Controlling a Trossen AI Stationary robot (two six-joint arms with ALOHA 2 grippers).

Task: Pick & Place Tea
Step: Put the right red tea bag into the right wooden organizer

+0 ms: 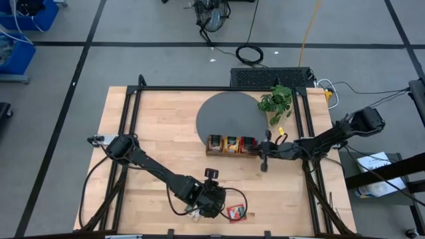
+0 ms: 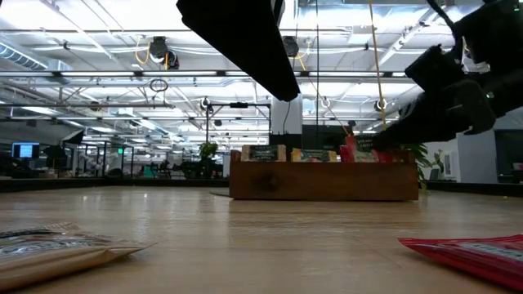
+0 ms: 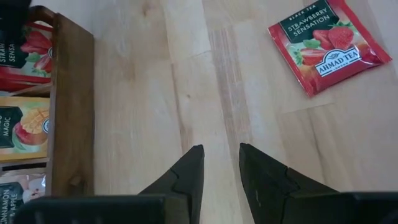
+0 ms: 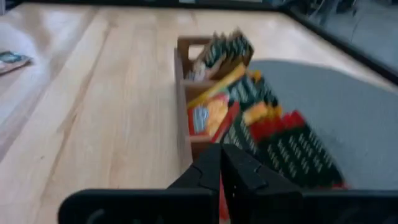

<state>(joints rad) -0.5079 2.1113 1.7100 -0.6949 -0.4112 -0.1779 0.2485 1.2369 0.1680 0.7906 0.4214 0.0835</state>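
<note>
The wooden tray (image 1: 232,144) stands mid-table with sachets upright in its slots. A red strawberry sachet (image 3: 326,40) lies flat on the table near the near edge (image 1: 236,212). A beige one (image 1: 192,214) lies flat beside it. My left gripper (image 3: 221,162) hovers between them over bare wood, open a little, touching nothing. My right gripper (image 4: 222,163) is at the tray's right end (image 1: 265,151), shut on a red and dark green sachet (image 4: 292,149). My right gripper pinches the red sachet between its two fingers; red shows in the narrow gap (image 4: 221,199). It comes level from the table's right side. The sachet reaches forward and leans sideways over the tray's right-hand slot (image 2: 359,151). Whether it touches the tray cannot be told.
A grey round mat (image 1: 229,116) lies behind the tray, and a small green plant (image 1: 275,101) stands at its right. Black frame rails (image 1: 307,133) run along the table's sides. Bare wood lies between the tray and the near edge.
</note>
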